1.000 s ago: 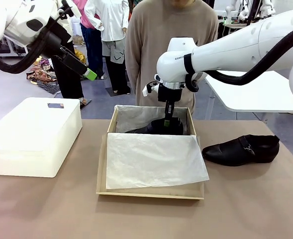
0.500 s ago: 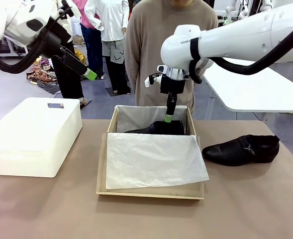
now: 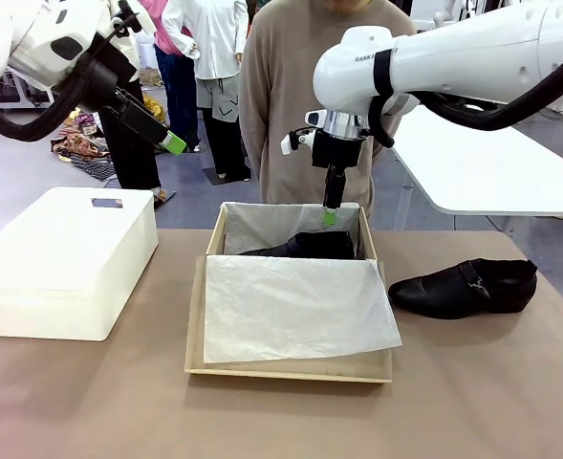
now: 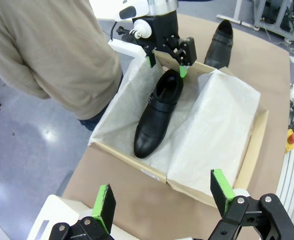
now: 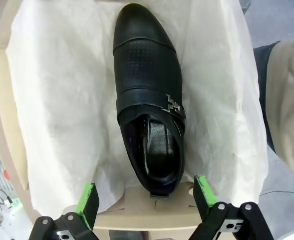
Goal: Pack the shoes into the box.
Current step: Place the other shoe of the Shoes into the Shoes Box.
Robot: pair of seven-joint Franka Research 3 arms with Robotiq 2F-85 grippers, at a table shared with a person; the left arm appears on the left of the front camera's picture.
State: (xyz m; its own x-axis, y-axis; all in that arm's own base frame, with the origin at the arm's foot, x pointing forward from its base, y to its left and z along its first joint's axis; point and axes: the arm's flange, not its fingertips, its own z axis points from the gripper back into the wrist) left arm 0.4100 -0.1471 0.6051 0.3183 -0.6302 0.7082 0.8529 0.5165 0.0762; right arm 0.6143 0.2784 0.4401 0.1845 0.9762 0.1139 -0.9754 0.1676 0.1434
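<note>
One black shoe (image 3: 305,246) lies in the back of the tan box (image 3: 197,325), on white tissue paper (image 3: 291,306). It also appears as the shoe (image 5: 147,85) in the right wrist view and the shoe (image 4: 159,112) in the left wrist view. My right gripper (image 3: 330,215) hangs open just above its heel end, holding nothing, and the right gripper (image 5: 146,192) has its pads well apart. The second shoe (image 3: 463,287) lies on the table to the right of the box. My left gripper (image 3: 162,134) is raised at the far left, and the left gripper (image 4: 162,192) is open and empty.
A large white bin (image 3: 66,258) stands on the table's left side. A person (image 3: 310,86) in a beige sweater stands right behind the box. A white table (image 3: 482,172) lies beyond the right side. The tissue sheet drapes over the box's front half.
My right gripper has opened, let go of the shoe in the box and risen above it. The shoe stays lying in the box. The left arm has not moved.
</note>
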